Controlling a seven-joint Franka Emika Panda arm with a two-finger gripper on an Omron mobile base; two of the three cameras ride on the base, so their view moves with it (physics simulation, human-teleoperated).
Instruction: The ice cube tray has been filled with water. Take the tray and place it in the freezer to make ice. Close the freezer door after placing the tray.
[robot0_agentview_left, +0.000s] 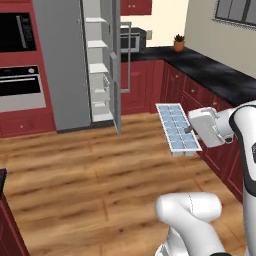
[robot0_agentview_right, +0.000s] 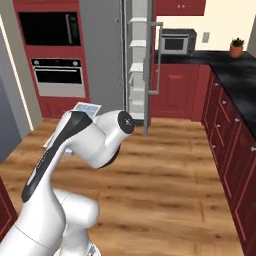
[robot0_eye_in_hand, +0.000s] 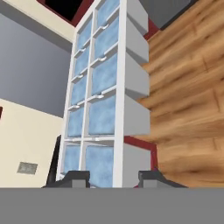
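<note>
Over on the left, the wall ovens (robot0_agentview_left: 19, 65) are cut by the edge of the left base view, so only part of their dark glass shows. Next to them stands the plain grey fridge door (robot0_agentview_left: 59, 65), shut. Then comes the freezer (robot0_agentview_left: 97, 70), open: white shelves climb its narrow light-grey inside, and from here I cannot make out anything lying on them. Its lowest part is hard to read. The freezer door (robot0_agentview_left: 116, 75) swings out edge-on toward the room, so its front face is hidden; only its long bar handle (robot0_agentview_left: 128, 57) shows clearly.

Further right, above the wooden floor (robot0_agentview_left: 90, 175) and in front of the red cabinets (robot0_agentview_left: 200, 100), the ice cube tray (robot0_agentview_left: 177, 127) hangs in the air, well apart from the freezer. It lies roughly level, its cells filled with the water (robot0_agentview_left: 172, 120), pale blue and glossy. At the right long side of the tray is the gripper (robot0_agentview_left: 191, 131). In the hand view the two dark fingertips (robot0_eye_in_hand: 75, 178) sit one on each side of the tray's long edge, one over the cells and one outside. In the right base view the arm's own white body hides nearly all of the tray; just a corner of it peeks out.

On the black counter (robot0_agentview_left: 210, 70) at the far right sits a small potted plant (robot0_agentview_left: 179, 42).
</note>
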